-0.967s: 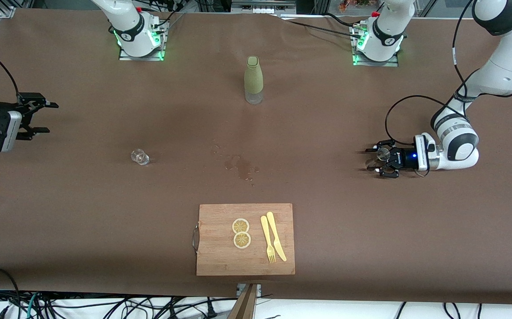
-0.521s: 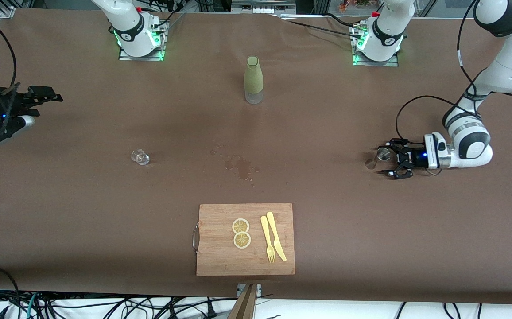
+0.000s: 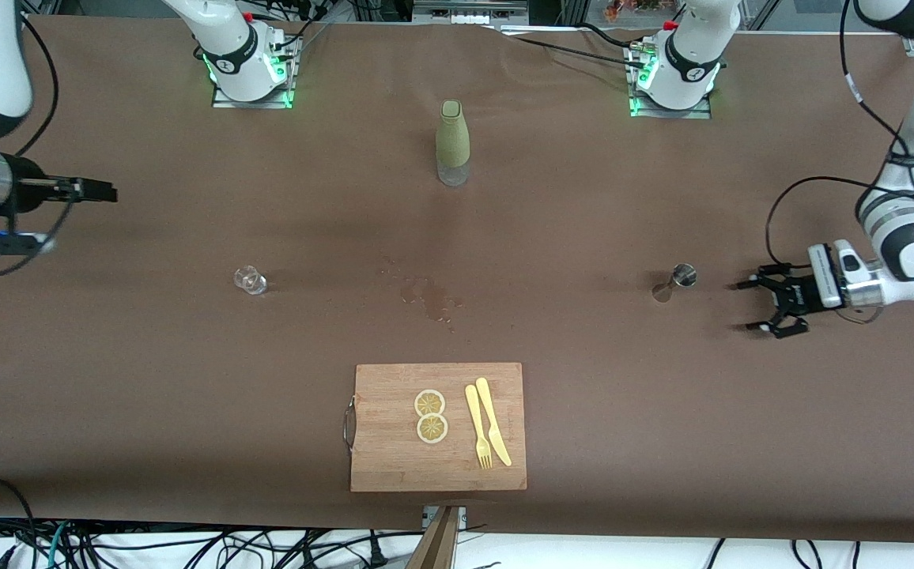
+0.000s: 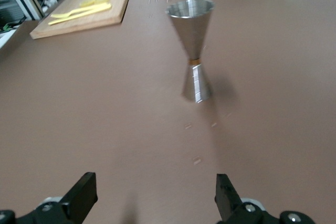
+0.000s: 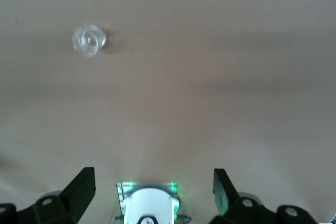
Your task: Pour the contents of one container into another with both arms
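A steel jigger [image 3: 678, 280] stands upright on the brown table toward the left arm's end; the left wrist view shows it [image 4: 193, 45] free, well ahead of the fingers. My left gripper [image 3: 746, 305] [image 4: 155, 198] is open and empty, low over the table, apart from the jigger. A small clear glass [image 3: 250, 280] [image 5: 88, 40] stands toward the right arm's end. My right gripper [image 3: 97, 192] [image 5: 152, 187] hovers open and empty at that end of the table, away from the glass.
A green bottle [image 3: 452, 142] stands mid-table near the bases. A wet spill [image 3: 429, 296] marks the table's middle. A wooden cutting board [image 3: 394, 466] with lemon slices, a yellow fork and a knife lies near the front edge.
The left gripper opened, let go of the jigger and drew back toward its own end. The right gripper turned at its end of the table.
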You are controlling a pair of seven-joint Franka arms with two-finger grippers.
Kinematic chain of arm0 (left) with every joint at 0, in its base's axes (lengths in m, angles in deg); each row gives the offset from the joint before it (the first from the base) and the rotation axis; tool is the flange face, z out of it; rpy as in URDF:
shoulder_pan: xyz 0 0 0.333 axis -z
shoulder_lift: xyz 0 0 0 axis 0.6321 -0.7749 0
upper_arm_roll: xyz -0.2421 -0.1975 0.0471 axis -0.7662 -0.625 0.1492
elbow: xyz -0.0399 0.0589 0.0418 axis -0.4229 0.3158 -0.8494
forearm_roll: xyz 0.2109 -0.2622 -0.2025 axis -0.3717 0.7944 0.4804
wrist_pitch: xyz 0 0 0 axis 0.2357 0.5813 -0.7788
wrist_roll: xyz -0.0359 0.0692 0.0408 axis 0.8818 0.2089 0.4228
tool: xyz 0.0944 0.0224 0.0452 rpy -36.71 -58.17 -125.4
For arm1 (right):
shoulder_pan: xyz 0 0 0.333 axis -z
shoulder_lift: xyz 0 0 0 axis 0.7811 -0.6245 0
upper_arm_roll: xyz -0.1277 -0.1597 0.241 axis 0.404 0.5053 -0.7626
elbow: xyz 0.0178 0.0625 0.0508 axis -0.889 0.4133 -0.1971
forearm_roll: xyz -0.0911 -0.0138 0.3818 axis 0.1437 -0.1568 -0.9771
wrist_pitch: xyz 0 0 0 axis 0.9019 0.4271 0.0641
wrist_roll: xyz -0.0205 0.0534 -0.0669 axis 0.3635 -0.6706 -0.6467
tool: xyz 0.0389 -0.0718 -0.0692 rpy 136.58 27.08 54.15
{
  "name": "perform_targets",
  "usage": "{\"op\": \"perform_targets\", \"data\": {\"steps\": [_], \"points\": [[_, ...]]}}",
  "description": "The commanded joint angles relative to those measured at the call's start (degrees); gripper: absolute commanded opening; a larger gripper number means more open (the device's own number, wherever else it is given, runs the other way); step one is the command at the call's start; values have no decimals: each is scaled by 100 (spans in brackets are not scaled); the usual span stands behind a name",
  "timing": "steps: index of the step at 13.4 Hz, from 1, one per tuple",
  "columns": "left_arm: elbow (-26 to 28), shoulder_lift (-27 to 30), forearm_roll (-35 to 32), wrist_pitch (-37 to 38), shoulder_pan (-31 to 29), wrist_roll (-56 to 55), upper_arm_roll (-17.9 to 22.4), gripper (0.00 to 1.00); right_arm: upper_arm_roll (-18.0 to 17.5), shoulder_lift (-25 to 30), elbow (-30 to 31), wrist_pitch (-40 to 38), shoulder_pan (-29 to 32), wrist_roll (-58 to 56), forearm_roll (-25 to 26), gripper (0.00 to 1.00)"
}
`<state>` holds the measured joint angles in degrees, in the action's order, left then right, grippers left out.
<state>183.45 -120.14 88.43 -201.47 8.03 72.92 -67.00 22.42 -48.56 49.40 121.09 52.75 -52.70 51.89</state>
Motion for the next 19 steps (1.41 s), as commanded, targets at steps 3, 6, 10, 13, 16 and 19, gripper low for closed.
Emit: {"op": "perform_targets", "data": {"steps": [3, 6, 10, 13, 16, 19], "points": [[817, 1768, -845, -718, 576, -1097, 287, 100, 243, 42, -1057, 99, -34, 100, -214, 100], [854, 2586, -2048, -632, 980, -3556, 296, 100, 77, 279, -997, 2, -7, 353, -284, 100], [845, 3562, -3183, 27, 1639, -6703, 437, 100, -293, 359, -715, 203, 98, 707, -284, 100], [714, 4117, -3773, 685, 2183, -9522, 577, 100, -293, 429, -637, 231, 116, 741, -293, 100], [520, 4364, -3915, 1344, 2563, -12152, 780, 100, -293, 491, -636, 3, 133, 724, -285, 100], [29, 4373, -4255, 1994, 2704, -14438, 780, 100, -293, 499, -636, -16, 116, 733, -293, 100]]}}
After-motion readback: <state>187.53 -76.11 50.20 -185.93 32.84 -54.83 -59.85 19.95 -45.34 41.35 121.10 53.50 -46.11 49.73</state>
